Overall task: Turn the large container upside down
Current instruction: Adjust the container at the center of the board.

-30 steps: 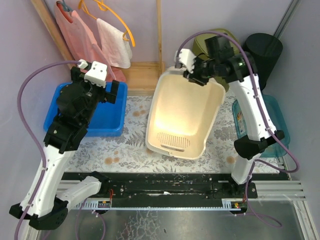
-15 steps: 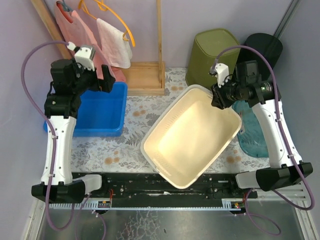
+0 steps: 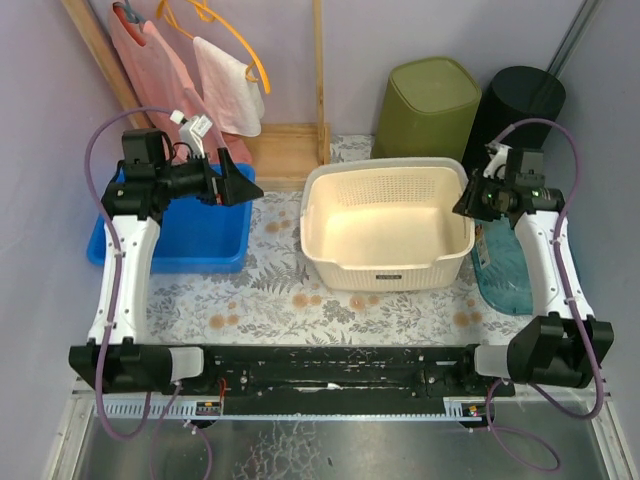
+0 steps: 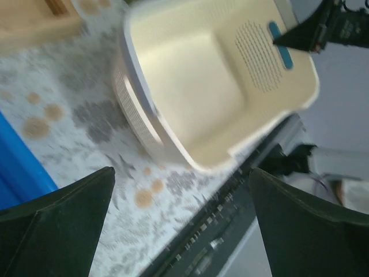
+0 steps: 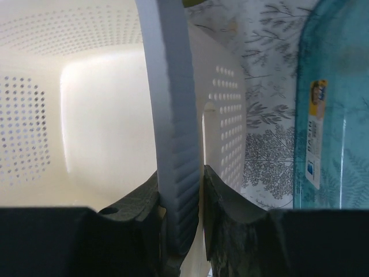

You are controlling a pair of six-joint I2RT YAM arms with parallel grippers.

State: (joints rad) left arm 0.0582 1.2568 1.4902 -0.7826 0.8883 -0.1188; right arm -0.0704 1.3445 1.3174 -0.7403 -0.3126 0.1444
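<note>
The large cream perforated plastic container (image 3: 385, 225) wants a slow roll, rim (image 5: 170, 86) seemingly pinched firm by the right gripper (image 5: 180, 193), left gripper (image 4: 180, 169) gaping.

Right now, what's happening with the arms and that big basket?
The right gripper is clamped on the right rim of the large cream perforated plastic basket, which sits upright on the floral table. The left gripper is open and empty above the blue plastic tub, aimed at the basket. Not flipped yet.
</note>
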